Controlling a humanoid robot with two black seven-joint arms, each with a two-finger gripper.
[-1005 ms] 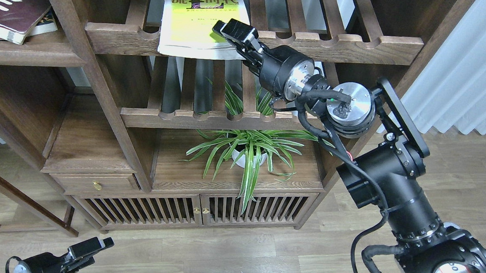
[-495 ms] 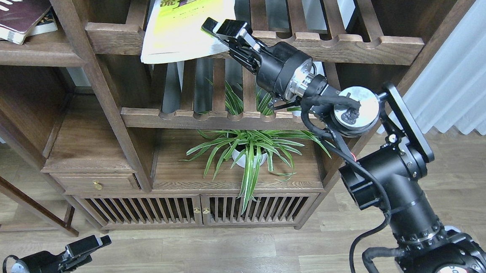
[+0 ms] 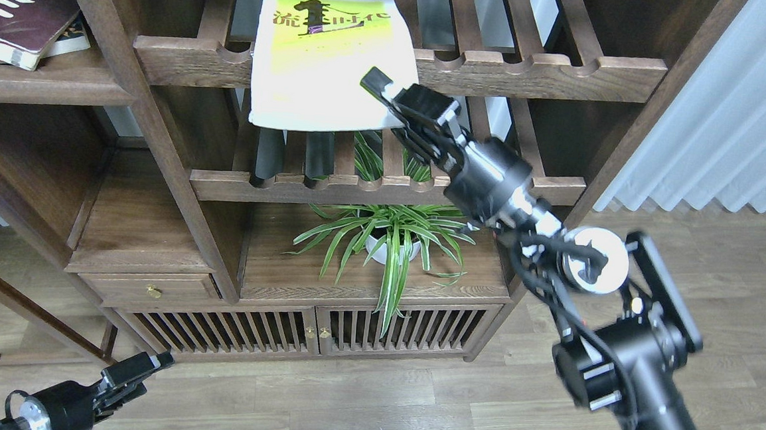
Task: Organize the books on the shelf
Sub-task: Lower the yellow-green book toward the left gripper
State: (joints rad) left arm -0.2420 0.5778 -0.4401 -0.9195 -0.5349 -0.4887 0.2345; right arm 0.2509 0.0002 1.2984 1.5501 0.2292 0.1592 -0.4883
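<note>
The yellow-green book with a black Chinese title lies on the upper slatted rack and overhangs its front rail. My right gripper is shut on the book's lower right corner, with one finger over the cover. The thick maroon book lies on the flat dark-brown shelf at the top left, on top of another book whose edge just shows. My left gripper hangs low at the bottom left, far from the books and seen too small to read.
A second slatted rack sits below the book. A spider plant in a white pot stands on the board under it. A small drawer and slatted cabinet doors are lower down. White curtains hang at the right.
My right arm has drawn back and to the right, with the yellow-green book. The book has slid forward over the rack's front rail and turned straighter. The left gripper barely moved.
</note>
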